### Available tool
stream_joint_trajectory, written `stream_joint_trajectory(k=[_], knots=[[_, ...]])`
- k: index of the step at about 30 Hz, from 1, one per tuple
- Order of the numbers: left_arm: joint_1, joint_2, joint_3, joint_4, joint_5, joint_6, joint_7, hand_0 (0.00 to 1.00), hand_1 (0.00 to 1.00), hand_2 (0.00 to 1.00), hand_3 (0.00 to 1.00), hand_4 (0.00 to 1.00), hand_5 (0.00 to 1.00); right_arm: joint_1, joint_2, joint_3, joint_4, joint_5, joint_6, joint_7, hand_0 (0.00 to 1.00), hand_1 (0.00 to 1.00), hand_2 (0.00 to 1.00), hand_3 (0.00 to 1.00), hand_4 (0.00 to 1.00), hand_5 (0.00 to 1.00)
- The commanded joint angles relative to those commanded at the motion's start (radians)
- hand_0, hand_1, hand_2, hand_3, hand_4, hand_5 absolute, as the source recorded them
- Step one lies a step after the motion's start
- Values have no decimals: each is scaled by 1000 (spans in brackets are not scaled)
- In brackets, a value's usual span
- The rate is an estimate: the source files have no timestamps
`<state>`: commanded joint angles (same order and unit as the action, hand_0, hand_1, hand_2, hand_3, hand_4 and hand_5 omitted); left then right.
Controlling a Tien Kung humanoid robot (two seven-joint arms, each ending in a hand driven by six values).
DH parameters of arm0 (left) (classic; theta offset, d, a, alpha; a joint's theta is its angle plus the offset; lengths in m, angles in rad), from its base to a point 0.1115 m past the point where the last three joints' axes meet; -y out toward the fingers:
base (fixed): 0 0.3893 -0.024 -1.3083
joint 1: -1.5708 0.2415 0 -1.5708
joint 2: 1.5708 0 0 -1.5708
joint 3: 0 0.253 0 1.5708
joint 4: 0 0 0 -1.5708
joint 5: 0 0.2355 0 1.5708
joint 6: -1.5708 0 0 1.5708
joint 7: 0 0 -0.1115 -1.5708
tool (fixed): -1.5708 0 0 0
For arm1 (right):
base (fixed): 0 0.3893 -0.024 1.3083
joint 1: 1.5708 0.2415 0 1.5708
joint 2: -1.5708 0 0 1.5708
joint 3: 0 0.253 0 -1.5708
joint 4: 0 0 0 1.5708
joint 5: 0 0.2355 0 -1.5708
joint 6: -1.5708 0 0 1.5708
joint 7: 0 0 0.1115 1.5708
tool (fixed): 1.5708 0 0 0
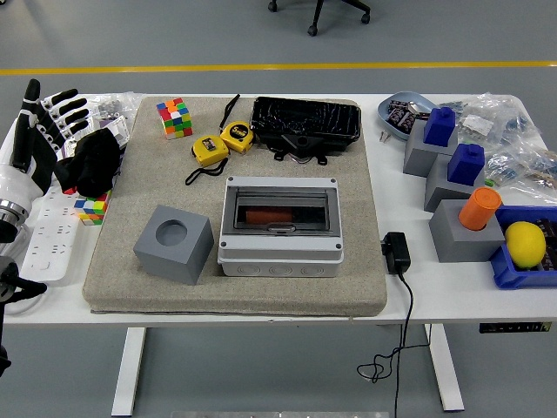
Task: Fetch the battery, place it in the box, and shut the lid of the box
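Fingers of left hand spread, empty, at table's left edge. Battery lies inside box, long axis left-right, lid down; well right of hand.

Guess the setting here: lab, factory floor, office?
Most likely a robotics lab or test bay. A white table stands on a grey floor with a yellow line, an office chair base shows behind it, and the table is crowded with practice props such as Rubik's cubes and tape measures.
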<state>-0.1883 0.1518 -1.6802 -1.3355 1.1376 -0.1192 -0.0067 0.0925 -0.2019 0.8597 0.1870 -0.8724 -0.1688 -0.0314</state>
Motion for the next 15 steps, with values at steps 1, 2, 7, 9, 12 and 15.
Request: stream_joint_trajectory(k=[1,2,7,9,12,15], knots=[[0,0,0,0,2,0,-1,898,867,802,753,998,998,0,-1,-2,0,2,3,0,932,816,790,766,998,797],[0,1,0,0,3,0,-1,898,867,802,753,998,998,0,-1,-4,0,3,6,0,932,816,790,766,998,797],[-2,0,-4,2,11,1,-4,998,969,870,760,998,998,1,-2,-14,-4,10,17,-5,998,905,858,827,998,927],[-2,1,-6,1,13,1,-5,998,969,870,760,998,998,0,-1,-15,-5,10,19,-7,998,905,858,827,998,927],[-1,2,-9,1,16,2,-5,998,998,917,768,998,998,-1,-1,-10,-5,8,18,-6,998,923,874,846,998,949],[0,2,-11,1,17,2,-5,998,998,917,768,998,998,-1,-1,-8,-5,8,17,-5,998,923,874,846,998,949]])
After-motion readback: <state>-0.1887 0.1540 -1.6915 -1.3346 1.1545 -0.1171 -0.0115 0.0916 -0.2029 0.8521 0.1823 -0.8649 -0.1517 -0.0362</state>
